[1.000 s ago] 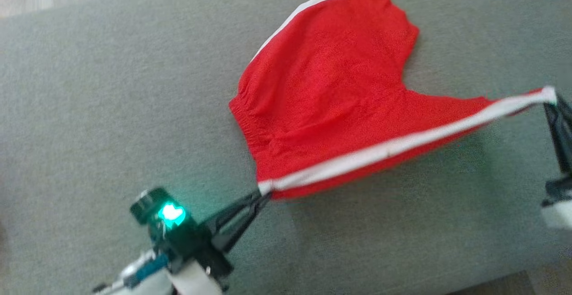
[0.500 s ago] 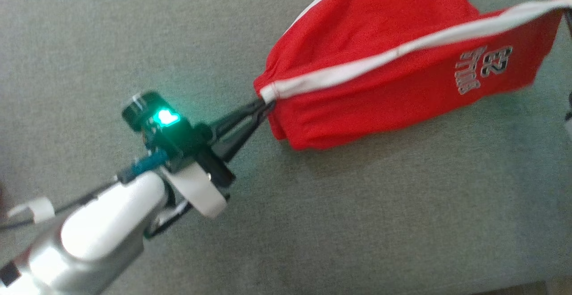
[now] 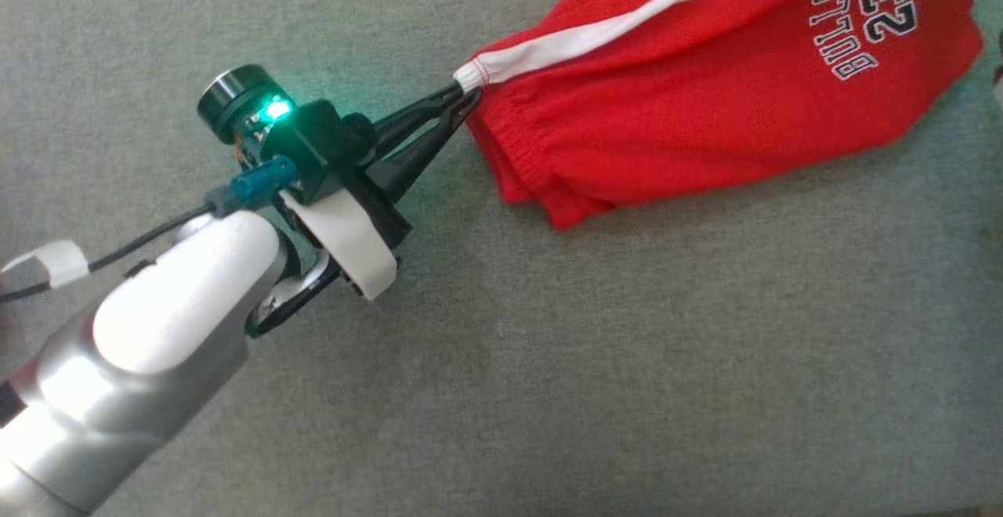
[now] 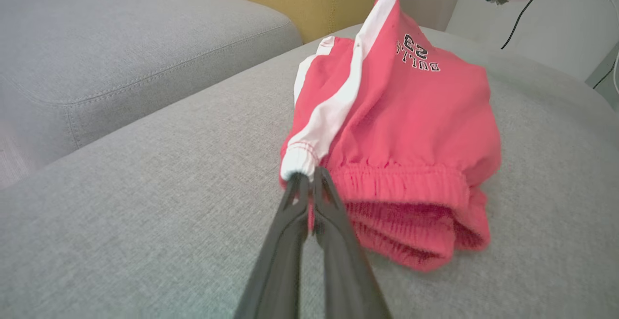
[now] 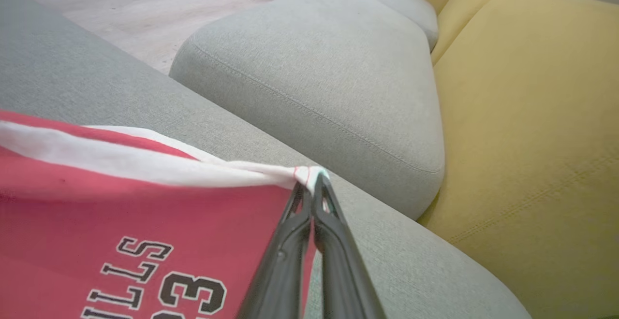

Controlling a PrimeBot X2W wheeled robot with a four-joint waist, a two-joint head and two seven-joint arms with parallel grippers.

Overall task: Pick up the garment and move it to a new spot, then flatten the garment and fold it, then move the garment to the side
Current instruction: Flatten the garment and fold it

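Note:
The garment (image 3: 705, 102) is a pair of red shorts with a white side stripe and "BULLS 23" lettering, doubled over on the grey cushion (image 3: 548, 360). My left gripper (image 3: 464, 95) is shut on the waistband corner at the white stripe's end; the left wrist view shows that pinch (image 4: 306, 180) with the garment (image 4: 406, 130) beyond. In the right wrist view, my right gripper (image 5: 312, 183) is shut on the stripe's other corner, holding the garment (image 5: 145, 222) up off the cushion.
A second grey cushion (image 5: 329, 72) lies beyond the one I work on, with a yellow sofa back (image 5: 532, 130) beside it. Wooden floor (image 5: 145, 0) shows past the cushion's edge. A cable (image 4: 520, 19) hangs near the wall.
Both grippers have carried the striped edge up and over, folding the shorts so the lettered side now faces up. The head camera has also shifted.

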